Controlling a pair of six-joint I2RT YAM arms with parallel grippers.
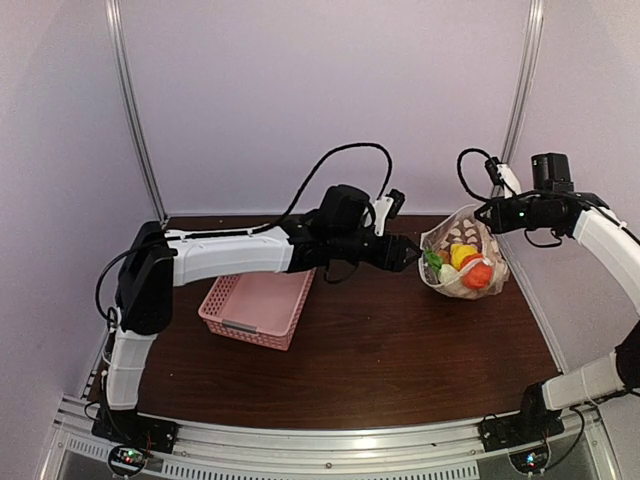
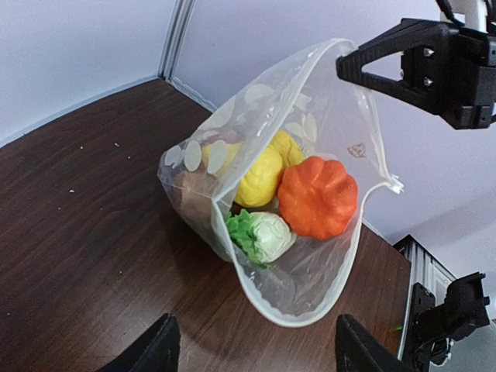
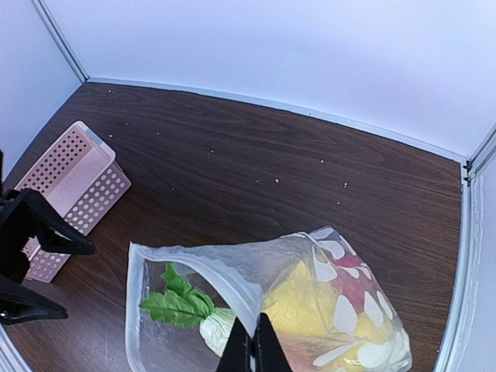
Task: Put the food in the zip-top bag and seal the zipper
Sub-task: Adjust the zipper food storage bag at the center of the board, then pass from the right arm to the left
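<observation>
I see my left gripper just beside the zip-top bag, on the basket side. In the left wrist view its two fingers are apart, with nothing between them, and they point at the open mouth of the bag.

My right gripper is closed tight on the top edge of the bag. It holds that edge up, so the bag hangs open while its bottom rests on the brown table. The white zipper runs along the rim and is not pressed together.

The food is inside the bag. I can see an orange pumpkin near the mouth. A yellow fruit sits behind it, touching it. A white vegetable with green leaves lies low at the front. A brown piece is deeper in, behind the white dots, and I cannot tell what it is.

The pink basket sits on the table under my left arm, well apart from the bag.
</observation>
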